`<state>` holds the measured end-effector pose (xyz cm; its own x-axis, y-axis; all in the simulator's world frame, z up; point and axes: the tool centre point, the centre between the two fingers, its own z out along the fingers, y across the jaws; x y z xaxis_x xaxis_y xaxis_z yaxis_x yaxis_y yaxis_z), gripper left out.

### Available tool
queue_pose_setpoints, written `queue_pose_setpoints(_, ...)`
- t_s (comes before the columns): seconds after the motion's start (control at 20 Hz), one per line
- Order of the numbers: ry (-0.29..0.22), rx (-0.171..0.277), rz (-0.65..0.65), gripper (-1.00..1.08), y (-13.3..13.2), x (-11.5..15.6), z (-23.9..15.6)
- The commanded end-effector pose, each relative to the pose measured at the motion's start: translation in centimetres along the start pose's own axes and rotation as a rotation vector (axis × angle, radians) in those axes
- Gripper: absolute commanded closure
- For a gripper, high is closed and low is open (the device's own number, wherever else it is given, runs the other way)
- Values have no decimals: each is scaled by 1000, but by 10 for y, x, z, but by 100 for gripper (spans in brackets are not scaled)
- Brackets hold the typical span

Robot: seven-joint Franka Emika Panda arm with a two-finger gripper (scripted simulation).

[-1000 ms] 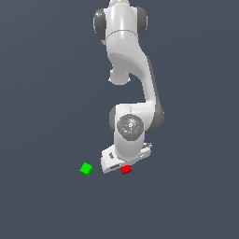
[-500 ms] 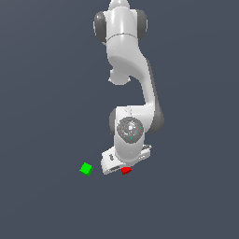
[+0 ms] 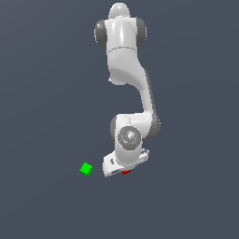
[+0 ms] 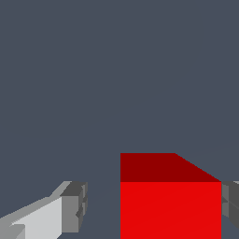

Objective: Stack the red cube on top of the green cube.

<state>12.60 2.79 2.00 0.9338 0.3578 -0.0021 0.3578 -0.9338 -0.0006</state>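
Flat slate-grey ground fills both views, unmarked, with no edge or horizon showing. White Panda arm [image 3: 125, 60] hangs down through the middle of the exterior view, its dark-jointed wrist low over the floor. Gripper [image 4: 151, 207] is down at the red cube [image 4: 170, 205] — in the exterior view only a thin red sliver [image 3: 126, 172] shows, peeking from under the white hand at its 6 o'clock edge. Wrist view gives the detail: jaws spread wide, one grey-tipped finger [image 4: 74, 205] standing well clear of the cube with bare floor between, the other finger's pad just beside or touching the opposite face; contact there cannot be judged. Cube sits between the fingers, off-centre toward the second one, bright front face and darker top face both visible, its lower part cut off by the frame edge. Green cube [image 3: 86, 169] rests alone on the floor at roughly 9 o'clock from the gripper in the exterior view, apart from the arm and from the red cube — a clear gap of grey between them. Green cube does not appear in the wrist view.
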Motion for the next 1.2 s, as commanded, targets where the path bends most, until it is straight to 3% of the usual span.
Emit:
queue_pose_setpoints(0.0, 2, -1, 0, -92, 0, 1, 1)
queue_pose_setpoints(0.1, 2, -1, 0, -92, 1, 2, 0)
queue_pose_setpoints(0.15, 2, -1, 0, 108, 1, 2, 0)
queue_pose_setpoints(0.8, 1, 0, 0, 108, 0, 1, -2)
queue_pose_setpoints(1.15, 1, 0, 0, 108, 0, 0, -32)
